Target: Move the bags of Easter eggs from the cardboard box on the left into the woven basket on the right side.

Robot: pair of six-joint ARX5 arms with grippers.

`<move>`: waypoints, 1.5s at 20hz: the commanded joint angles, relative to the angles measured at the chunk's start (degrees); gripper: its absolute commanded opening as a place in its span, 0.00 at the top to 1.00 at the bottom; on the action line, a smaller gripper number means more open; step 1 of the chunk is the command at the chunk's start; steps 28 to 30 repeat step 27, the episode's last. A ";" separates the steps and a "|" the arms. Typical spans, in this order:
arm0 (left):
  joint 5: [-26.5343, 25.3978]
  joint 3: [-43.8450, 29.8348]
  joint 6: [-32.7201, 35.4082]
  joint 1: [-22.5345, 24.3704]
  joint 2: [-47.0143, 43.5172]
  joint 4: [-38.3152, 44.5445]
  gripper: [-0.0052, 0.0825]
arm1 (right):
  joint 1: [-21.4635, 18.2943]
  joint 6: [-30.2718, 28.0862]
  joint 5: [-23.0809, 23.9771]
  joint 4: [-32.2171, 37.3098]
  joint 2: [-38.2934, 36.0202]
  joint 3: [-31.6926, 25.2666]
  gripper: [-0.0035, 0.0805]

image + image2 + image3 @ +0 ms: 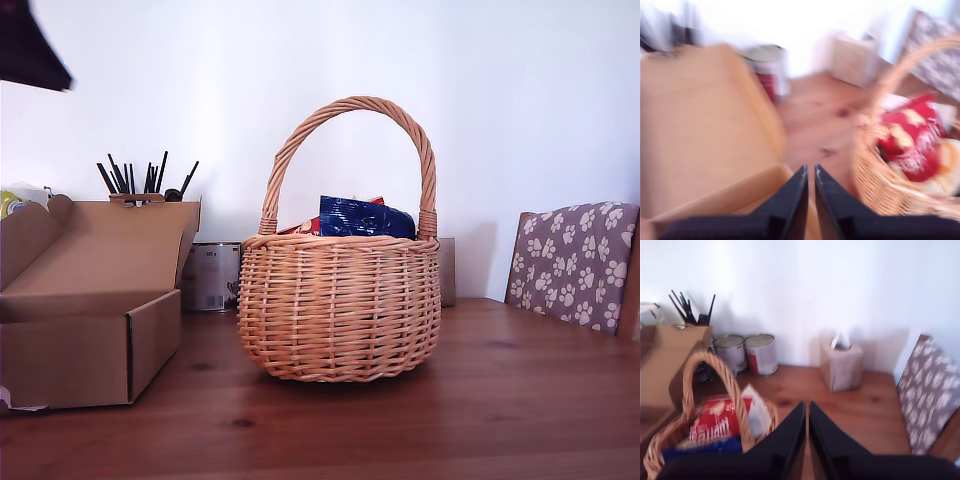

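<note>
Inside woven basket (340,310), blue bag (366,217) crosswise.

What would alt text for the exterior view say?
A round light-brown wicker basket with a tall arched handle stands on a wooden table, a dark blue glossy packet poking above its rim. At the exterior view's left sits an open brown cardboard box.

A plain white wall (500,110) fills the upper part of the exterior view, evenly lit. Below it a reddish-brown wooden table (480,410) spans the lower frame. At the exterior view's right edge stands a chair with grey paw-print fabric (575,260).
</note>
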 commanded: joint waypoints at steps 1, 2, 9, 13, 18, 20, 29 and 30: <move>0.11 -4.07 0.24 0.20 -3.87 2.16 0.92 | -0.37 0.90 -0.72 2.80 -1.09 -3.89 0.97; 0.09 -6.08 0.24 0.24 -6.32 2.71 0.92 | -0.35 0.90 -0.79 3.87 -2.12 -6.10 0.97; 0.11 -13.92 0.20 0.17 -18.49 -2.67 0.92 | 0.04 0.52 -1.99 1.53 -11.80 -13.05 0.97; 0.35 -13.88 -2.01 0.04 -21.05 -5.38 0.92 | 0.07 -0.09 -3.23 -3.32 -15.56 -13.03 0.97; 0.13 -13.88 -3.69 0.09 -19.65 -9.44 0.92 | 0.02 -0.15 -3.08 -7.61 -15.10 -13.03 0.97; 0.13 -13.88 -3.69 0.07 -19.61 -10.69 0.92 | 0.02 -0.15 -3.08 -9.81 -14.91 -13.03 0.97; 0.13 -13.88 -3.69 0.09 -19.26 -13.31 0.92 | 0.02 -0.15 -3.08 -16.72 -14.84 -13.03 0.97; 0.13 -13.88 -3.69 0.09 -19.26 -13.31 0.92 | 0.02 -0.15 -3.08 -16.72 -14.84 -13.03 0.97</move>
